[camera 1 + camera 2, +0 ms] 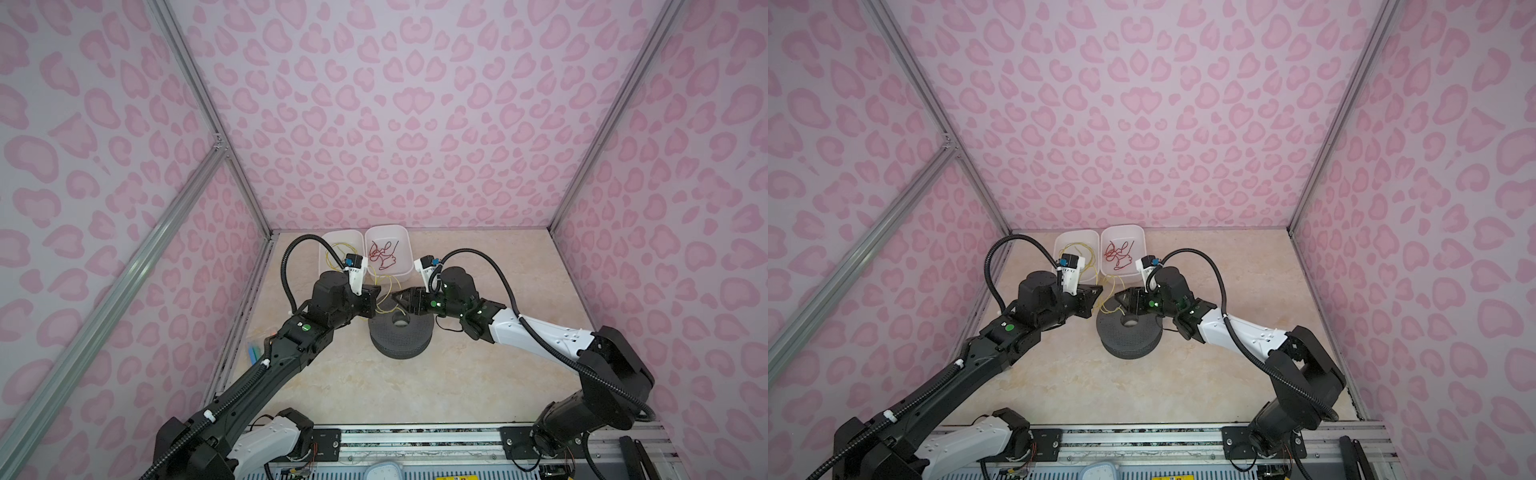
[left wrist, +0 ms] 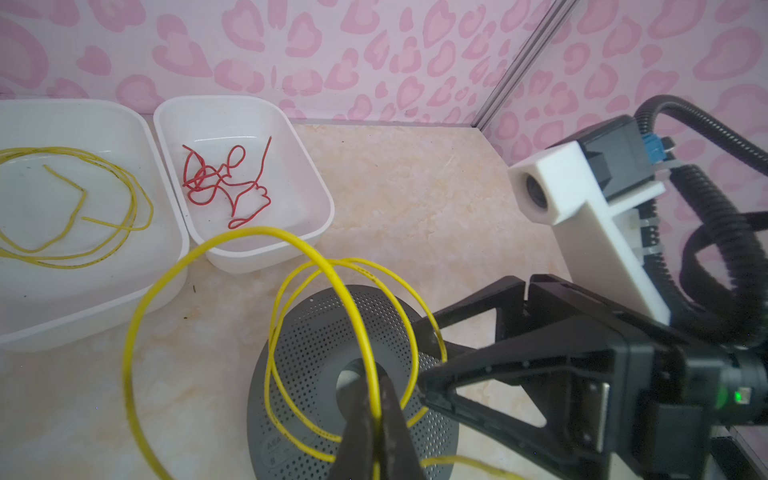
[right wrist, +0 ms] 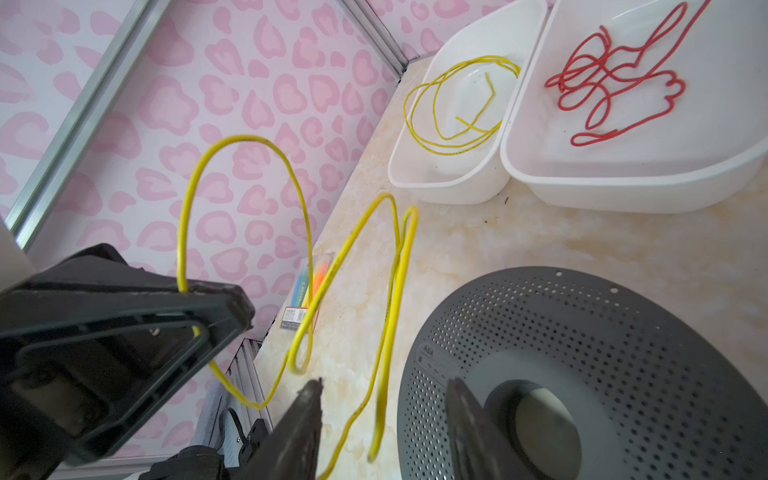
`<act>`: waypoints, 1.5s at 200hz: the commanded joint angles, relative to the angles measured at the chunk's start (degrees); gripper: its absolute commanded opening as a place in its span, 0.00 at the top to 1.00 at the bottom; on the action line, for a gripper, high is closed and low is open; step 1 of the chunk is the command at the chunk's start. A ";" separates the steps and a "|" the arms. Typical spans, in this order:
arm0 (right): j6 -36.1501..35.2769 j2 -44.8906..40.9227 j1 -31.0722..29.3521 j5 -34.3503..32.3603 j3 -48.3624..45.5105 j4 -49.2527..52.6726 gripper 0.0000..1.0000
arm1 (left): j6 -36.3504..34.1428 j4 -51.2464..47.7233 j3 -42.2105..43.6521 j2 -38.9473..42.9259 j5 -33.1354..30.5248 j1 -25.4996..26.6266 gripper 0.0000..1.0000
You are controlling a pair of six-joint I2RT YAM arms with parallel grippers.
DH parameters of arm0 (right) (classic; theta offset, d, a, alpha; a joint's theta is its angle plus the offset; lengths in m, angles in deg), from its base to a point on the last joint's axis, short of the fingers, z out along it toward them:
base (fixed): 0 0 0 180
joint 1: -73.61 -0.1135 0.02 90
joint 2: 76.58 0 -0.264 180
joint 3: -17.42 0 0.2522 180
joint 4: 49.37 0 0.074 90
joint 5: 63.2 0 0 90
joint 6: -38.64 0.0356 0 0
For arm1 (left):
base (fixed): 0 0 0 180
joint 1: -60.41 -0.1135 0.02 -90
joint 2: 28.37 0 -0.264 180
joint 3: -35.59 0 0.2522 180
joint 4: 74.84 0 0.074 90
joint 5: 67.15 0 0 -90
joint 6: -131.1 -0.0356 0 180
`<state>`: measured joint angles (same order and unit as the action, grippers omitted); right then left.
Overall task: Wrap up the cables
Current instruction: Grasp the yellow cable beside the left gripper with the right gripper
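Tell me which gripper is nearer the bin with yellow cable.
Left. The left gripper is just off the near corner of the yellow-cable bin; the right gripper is farther right, in front of the red-wire bin.

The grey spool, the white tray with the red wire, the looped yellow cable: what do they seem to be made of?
Grey spool: probably moulded plastic, matt; even colour, regular small holes.
White tray: likely plastic, smooth and slightly glossy; rounded corners, soft highlights.
Yellow cable: apparently wire in shiny plastic insulation; it stands in springy loops. Its core is not visible.
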<state>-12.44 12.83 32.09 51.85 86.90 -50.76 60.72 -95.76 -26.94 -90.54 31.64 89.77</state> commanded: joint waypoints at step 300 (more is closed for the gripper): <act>-3.00 -16.51 12.65 -8.95 -6.55 5.67 1.00 | -4.42 2.79 -13.89 -9.51 1.21 -6.58 0.97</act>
<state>-14.52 -2.69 44.20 44.80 81.90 -45.12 55.56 -94.19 -40.95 -100.94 29.06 83.30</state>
